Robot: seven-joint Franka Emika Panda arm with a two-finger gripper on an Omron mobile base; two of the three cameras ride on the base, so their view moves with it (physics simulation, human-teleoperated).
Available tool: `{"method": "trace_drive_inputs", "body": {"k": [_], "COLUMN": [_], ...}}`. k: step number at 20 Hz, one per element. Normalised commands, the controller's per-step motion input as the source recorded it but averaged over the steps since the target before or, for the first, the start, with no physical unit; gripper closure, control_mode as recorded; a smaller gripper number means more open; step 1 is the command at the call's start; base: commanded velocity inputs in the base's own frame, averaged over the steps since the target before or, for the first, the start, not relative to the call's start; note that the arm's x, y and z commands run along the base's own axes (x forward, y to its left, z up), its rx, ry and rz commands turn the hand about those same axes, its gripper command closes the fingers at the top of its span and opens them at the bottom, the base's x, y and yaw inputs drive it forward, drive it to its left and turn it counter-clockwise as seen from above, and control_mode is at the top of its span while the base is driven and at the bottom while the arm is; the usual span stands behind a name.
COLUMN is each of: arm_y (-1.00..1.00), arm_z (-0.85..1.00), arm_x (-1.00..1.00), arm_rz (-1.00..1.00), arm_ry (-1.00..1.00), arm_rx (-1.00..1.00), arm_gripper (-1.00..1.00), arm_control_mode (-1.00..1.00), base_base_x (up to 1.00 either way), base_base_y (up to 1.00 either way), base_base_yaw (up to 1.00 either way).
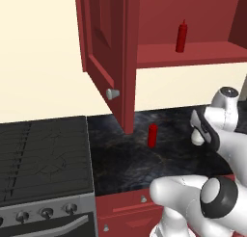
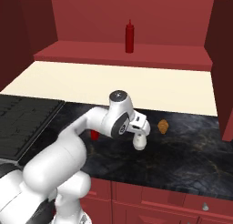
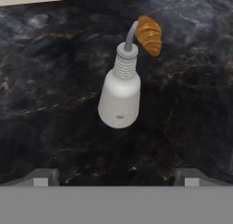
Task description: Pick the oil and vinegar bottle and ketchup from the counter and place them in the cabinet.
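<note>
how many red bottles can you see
2. A slim red bottle stands on the cabinet shelf. The ketchup stands on the counter, below the open cabinet door. The arm may hide others.

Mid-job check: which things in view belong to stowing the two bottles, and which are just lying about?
Belongs to the job:
oil and vinegar bottle
ketchup
counter
cabinet, door open

Just lying about:
croissant, by the bottle's spout
slim red nozzle bottle, on the cabinet shelf
stove
drawers
</note>
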Motion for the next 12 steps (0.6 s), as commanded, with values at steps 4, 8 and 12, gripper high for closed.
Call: {"method": "trace_drive_inputs", "body": {"k": [4,8,12], "arm_y": [-0.06,-0.01,-0.04], "arm_z": [-0.15,-0.16,-0.09], "arm_x": [0.34,0.26,0.28], "arm_rz": [0.00,0.00,0.00], "arm_ry": [0.00,0.00,0.00], "arm_rx": [0.00,0.00,0.00], "arm_gripper": [-1.00,-1.00,-1.00], "arm_control_mode": [-1.00,-1.00,-1.00], "base_base_x": [0.00,0.00,0.00], "base_base_y": [0.00,0.00,0.00], "base_base_yaw": [0.00,0.00,0.00]}}
